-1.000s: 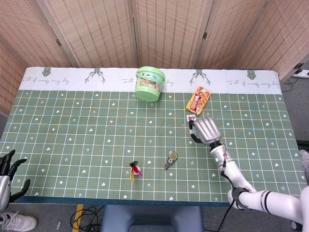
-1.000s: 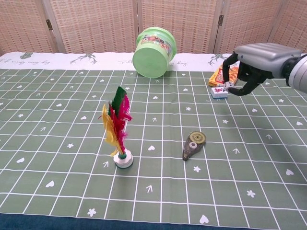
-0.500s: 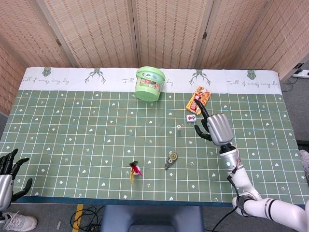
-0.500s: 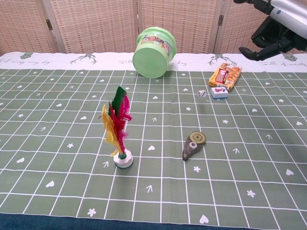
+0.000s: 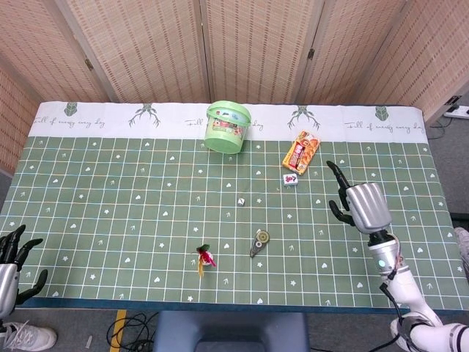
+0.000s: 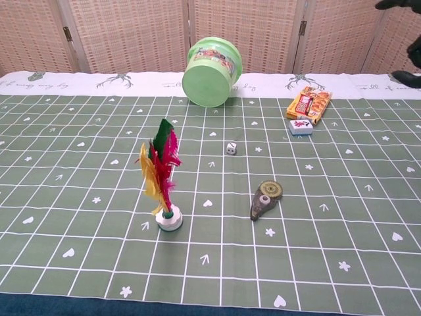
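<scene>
1. The right hand has risen and drawn back toward the robot's right. It now hangs above the green cloth, its fingers spread wide and holding nothing. A second ago those fingers were curled low beside the mahjong tile, with the small white die pinched at their tips.
2. The die has left the fingers and travelled across the cloth. It now rests well apart from them, off toward the robot's left, between the tile and the feathered shuttlecock. The release looks finished, since nothing touches the die.
3. The left hand sits at the near left table edge, fingers apart and holding nothing, far from every object.
4. Nearest the right fingertips are the tile and, just beyond it, the orange snack packet. The correction-tape dispenser lies nearer the robot, and the green bucket lies tipped on its side at the far edge.
5. The table carries a green checked tablecloth with a white printed band at the back. Woven folding screens close off the room behind.
</scene>
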{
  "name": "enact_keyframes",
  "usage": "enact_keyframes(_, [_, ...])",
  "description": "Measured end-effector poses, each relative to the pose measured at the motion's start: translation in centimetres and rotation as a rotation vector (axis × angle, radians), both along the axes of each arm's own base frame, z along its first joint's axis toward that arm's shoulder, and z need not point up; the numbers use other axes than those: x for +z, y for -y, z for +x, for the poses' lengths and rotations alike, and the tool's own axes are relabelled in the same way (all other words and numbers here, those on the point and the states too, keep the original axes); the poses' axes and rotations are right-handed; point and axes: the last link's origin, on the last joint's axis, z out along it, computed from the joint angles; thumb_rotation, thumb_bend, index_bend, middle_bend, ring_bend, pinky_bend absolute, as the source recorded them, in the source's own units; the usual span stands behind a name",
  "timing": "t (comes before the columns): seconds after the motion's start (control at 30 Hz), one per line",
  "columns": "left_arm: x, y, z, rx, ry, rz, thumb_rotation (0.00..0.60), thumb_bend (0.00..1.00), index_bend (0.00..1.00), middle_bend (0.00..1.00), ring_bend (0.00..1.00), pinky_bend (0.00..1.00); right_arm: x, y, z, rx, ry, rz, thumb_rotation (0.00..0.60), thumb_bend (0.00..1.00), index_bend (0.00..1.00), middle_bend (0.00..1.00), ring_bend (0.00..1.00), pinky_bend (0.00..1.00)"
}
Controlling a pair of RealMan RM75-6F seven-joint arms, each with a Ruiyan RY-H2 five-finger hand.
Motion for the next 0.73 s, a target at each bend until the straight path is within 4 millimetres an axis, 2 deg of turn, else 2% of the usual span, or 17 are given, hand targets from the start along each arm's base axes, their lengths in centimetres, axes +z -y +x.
enact_keyframes(0.07, [0.0,-0.1,0.1,-0.007,0.0,-0.001,0.6,0.39,0.23,0.02,0.02,0.09,1.0,-1.4,-1.1,-0.024,-0.039,0.019,0.6,0.31,0.1,0.53,0.6,0.77])
enact_keyframes(0.23, [-0.3,-0.3,0.4,-0.019,0.0,-0.007,0.6,0.39,0.23,0.02,0.03,0.09,2.8,-5.4,-3.6,-0.081,-0.082,0.047,0.6,0.32,0.1,0.31,0.3,0.48])
enact_keyframes(0.37, [-0.4,-0.4,0.6,-0.025,0.001,-0.01,0.6,0.39,0.23,0.02,0.03,0.09,3.8,-8.2,-4.8,-0.102,-0.067,0.038,0.6,0.33,0.1,0.18,0.14,0.28])
enact_keyframes(0.53, [-0.6,-0.5,0.9,-0.037,0.006,-0.011,0.6,0.39,0.21,0.02,0.03,0.09,4.7,-10.7,-5.8,-0.107,-0.06,-0.01,0.6,0.33,0.06,0.12,0.05,0.18])
enact_keyframes(0.73, [-0.7,-0.5,1.2,-0.05,0.005,-0.009,0.6,0.39,0.19,0.02,0.02,0.09,5.3,-12.9,-6.5,-0.111,-0.045,-0.043,0.6,0.33,0.06,0.12,0.05,0.18])
